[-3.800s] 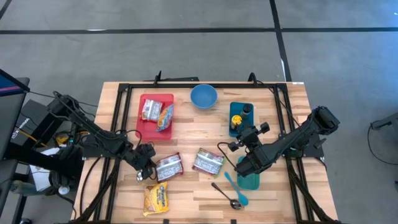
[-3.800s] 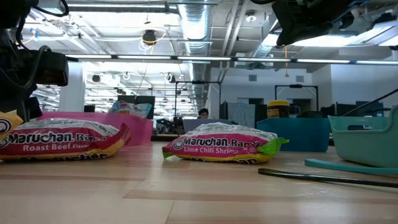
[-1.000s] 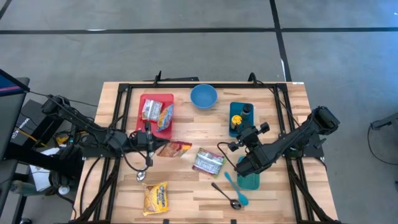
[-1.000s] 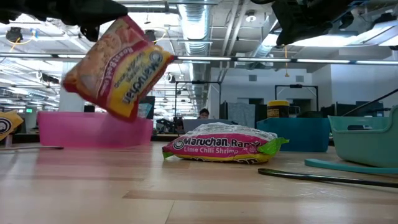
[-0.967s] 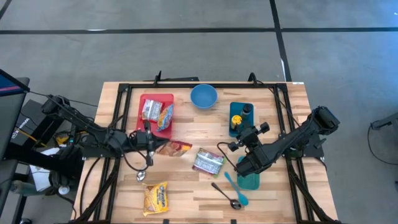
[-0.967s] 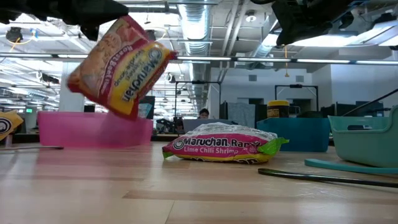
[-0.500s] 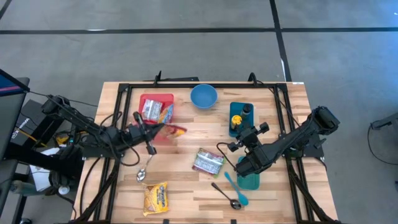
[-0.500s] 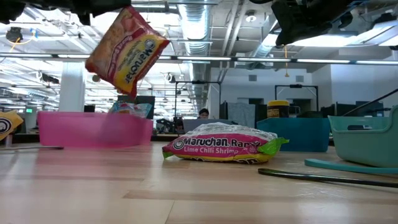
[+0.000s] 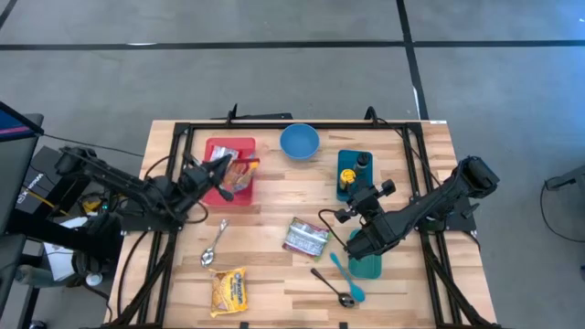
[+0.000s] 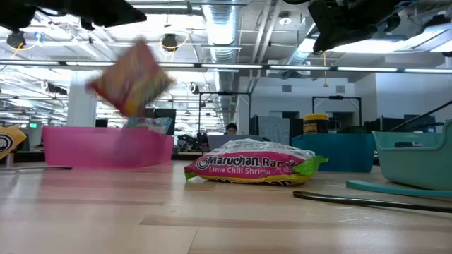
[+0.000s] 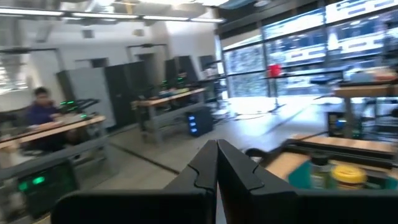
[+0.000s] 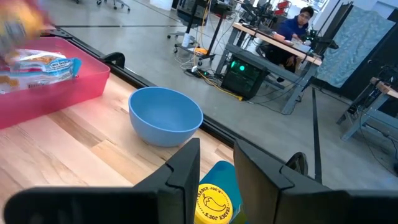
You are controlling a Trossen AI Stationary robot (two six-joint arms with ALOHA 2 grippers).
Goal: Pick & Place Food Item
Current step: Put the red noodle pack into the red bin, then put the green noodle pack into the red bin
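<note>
A red-and-yellow ramen packet is in the air over the red tray. In the low view the packet is blurred above the tray's pink wall. My left gripper is shut just beside it over the tray; its own view shows the shut fingers. Two more packets lie in the tray. A lime-chili ramen packet lies flat at the table's middle. My right gripper waits open near the teal tray, with nothing between its fingers. My left gripper is shut on nothing; the ramen packet is loose in the air below the fingers, clear of the tray. The wrist view shows the shut fingertips bare, and the low view shows a gap between the fingers and the packet.
A blue bowl stands at the far middle. A teal tray holds a yellow bottle and a dark one. A teal bin, a teal utensil, two metal spoons and a yellow packet lie nearer the front.
My left gripper has gone from the table's middle toward the far edge and upward, tipping its fingers up, and now stands over the red tray. The ramen packet has travelled with it, swinging below the fingers, farther from the low camera.
</note>
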